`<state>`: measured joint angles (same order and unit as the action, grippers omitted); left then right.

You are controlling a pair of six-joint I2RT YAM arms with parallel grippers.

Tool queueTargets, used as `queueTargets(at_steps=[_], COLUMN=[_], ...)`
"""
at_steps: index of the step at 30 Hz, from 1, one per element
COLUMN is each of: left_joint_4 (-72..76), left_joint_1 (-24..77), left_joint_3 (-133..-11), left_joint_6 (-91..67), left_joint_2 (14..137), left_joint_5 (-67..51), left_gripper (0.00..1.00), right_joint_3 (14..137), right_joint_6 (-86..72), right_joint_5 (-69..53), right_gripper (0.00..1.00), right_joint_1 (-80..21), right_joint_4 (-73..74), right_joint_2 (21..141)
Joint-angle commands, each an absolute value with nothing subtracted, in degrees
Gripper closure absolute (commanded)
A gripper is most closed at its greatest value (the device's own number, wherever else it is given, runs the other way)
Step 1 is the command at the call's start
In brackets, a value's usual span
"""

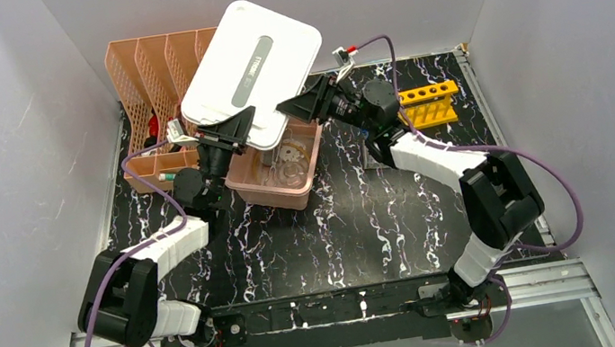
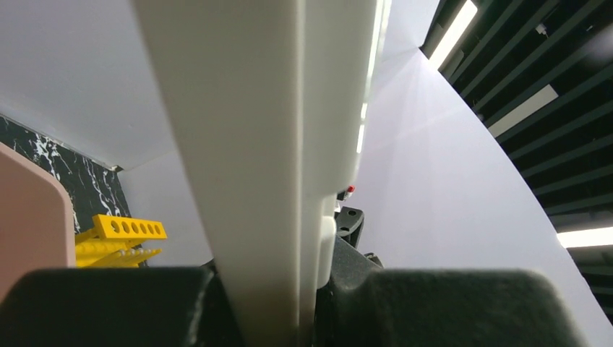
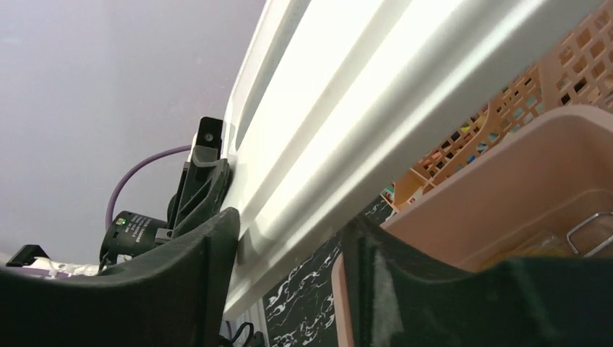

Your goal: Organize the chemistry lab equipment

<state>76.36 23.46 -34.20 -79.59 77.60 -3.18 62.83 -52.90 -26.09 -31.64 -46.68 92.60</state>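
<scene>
The white lid [image 1: 250, 59] hangs tilted above the pink tub [image 1: 283, 186]. My left gripper [image 1: 226, 135] is shut on its near left edge; in the left wrist view the lid [image 2: 253, 144] fills the gap between the fingers of that gripper [image 2: 289, 311]. My right gripper [image 1: 301, 104] is closing on the lid's right edge, with the lid [image 3: 347, 108] between the fingers of that gripper [image 3: 289, 231]. Clear glass dishes [image 1: 288, 160] lie in the tub. The yellow tube rack [image 1: 428, 104] stands at the back right. The other equipment is hidden.
The peach mesh file holder [image 1: 146, 69] stands at the back left, right behind the lid. The tub's rim [image 3: 491, 195] lies just under my right fingers, with a metal wire piece [image 3: 589, 231] inside. White walls enclose the black marble table [image 1: 365, 220].
</scene>
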Motion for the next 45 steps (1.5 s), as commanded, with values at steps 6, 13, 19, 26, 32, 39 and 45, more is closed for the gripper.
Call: queueTargets(at_steps=[6,13,19,26,32,39,45], left_joint_4=[81.4,77.1,66.2,42.7,20.8,19.7,18.4], left_joint_1=[23.7,21.5,16.5,12.0,11.0,10.7,10.7], left_joint_3=[-35.2,-35.4,-32.0,-31.1,-41.0,-42.6,-43.4], left_joint_6=[-80.0,-76.8,-69.6,-54.0,-42.2,-42.4,-40.9], left_joint_2=[76.8,77.1,71.6,57.5,55.2,57.8,58.1], left_joint_5=[-5.7,-12.9,-17.0,-12.3,-6.4,-7.6,-7.9], left_gripper=[1.00,0.56,0.19,0.13,0.08,0.08,0.08], right_joint_3=[65.8,61.4,58.1,53.7,49.5,47.0,46.9], right_joint_6=[-57.6,-65.3,-79.9,-85.9,-79.6,-79.1,-81.3], right_joint_5=[-27.8,-28.7,-31.5,-34.4,-39.6,-41.0,-42.5], right_gripper=[0.80,1.00,1.00,1.00,1.00,1.00,1.00], right_joint_1=[-31.8,-28.7,-22.7,-20.2,-22.9,-23.0,-23.3], right_joint_4=[-57.4,-68.5,-83.2,-84.0,-64.5,-60.7,-63.0], right_joint_2=[96.4,96.3,99.4,99.4,95.3,97.5,103.1])
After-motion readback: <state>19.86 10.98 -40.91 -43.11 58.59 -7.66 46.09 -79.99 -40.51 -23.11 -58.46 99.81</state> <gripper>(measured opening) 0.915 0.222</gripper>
